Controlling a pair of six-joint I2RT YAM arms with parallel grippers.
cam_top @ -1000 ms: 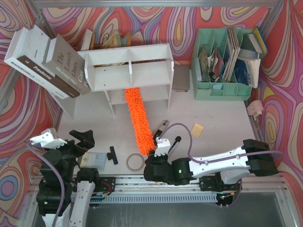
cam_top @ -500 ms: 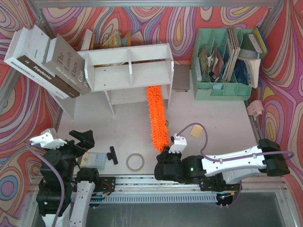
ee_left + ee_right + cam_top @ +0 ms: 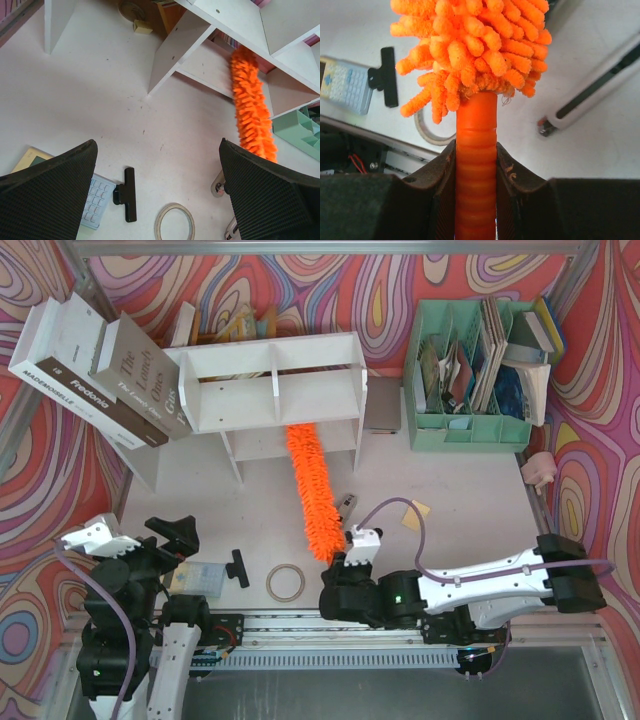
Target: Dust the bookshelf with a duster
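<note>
Orange microfibre marks the duster (image 3: 312,495), which lies low over the surface (image 3: 460,490) and runs from the right arm (image 3: 480,585) at 5 o'clock up toward 12, its fluffy tip reaching into the lower tier of the bookshelf (image 3: 270,380), in the bay right of the middle divider. The right jaws are clamped on the ribbed orange handle just below the fluff, as the wrist view shows plainly. The left arm (image 3: 125,590) sits parked at 8 o'clock, its jaws wide apart and holding nothing, above a calculator (image 3: 195,577), a black clip (image 3: 238,567) and a tape ring (image 3: 285,582). I judge the dusting to be under way rather than finished: the head is working one lower bay only. No dust shows, so which boards are already wiped cannot be told. The top board, the upper compartments and the lower left bay would need a pass if not yet done.
</note>
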